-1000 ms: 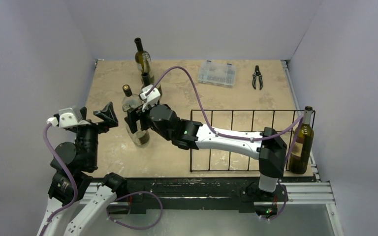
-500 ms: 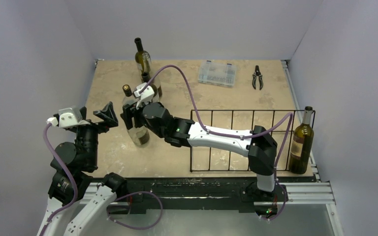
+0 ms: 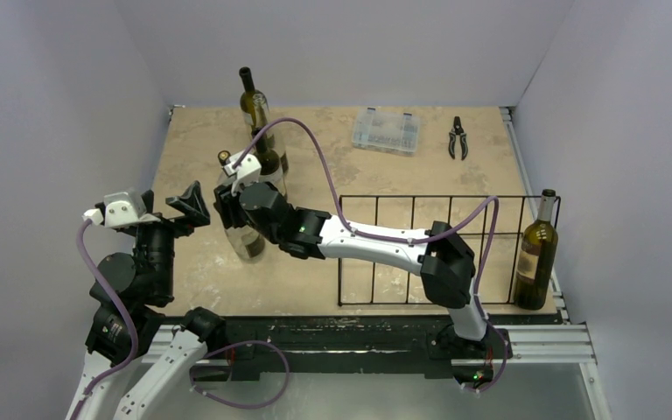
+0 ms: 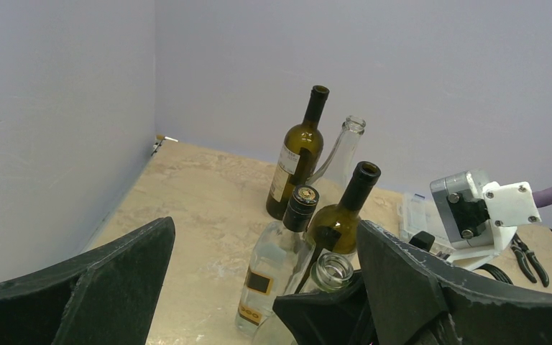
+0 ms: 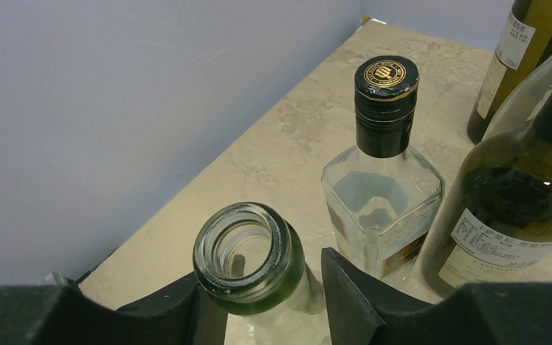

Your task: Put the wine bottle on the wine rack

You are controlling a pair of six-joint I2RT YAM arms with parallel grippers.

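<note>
Twin YAM arms at frame bottom | left arm (image 3: 144, 262): black joints, white lower links | right arm (image 3: 376, 248): white forearm shell, black joints, small green lamp (image 3: 300, 229) | purple cable (image 3: 315, 144) off each wrist | left claw (image 4: 264, 230), right claw (image 5: 264, 277): matte black wedge fingers (image 4: 115, 280), white screw-fastened camera housings (image 4: 481, 205)

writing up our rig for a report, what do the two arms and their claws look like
The right arm and left arm are black at the joints with white link shells, each with a looping purple cable. The left claw and right claw have two broad matte black wedge-shaped fingers beneath a white and grey camera block.
</note>
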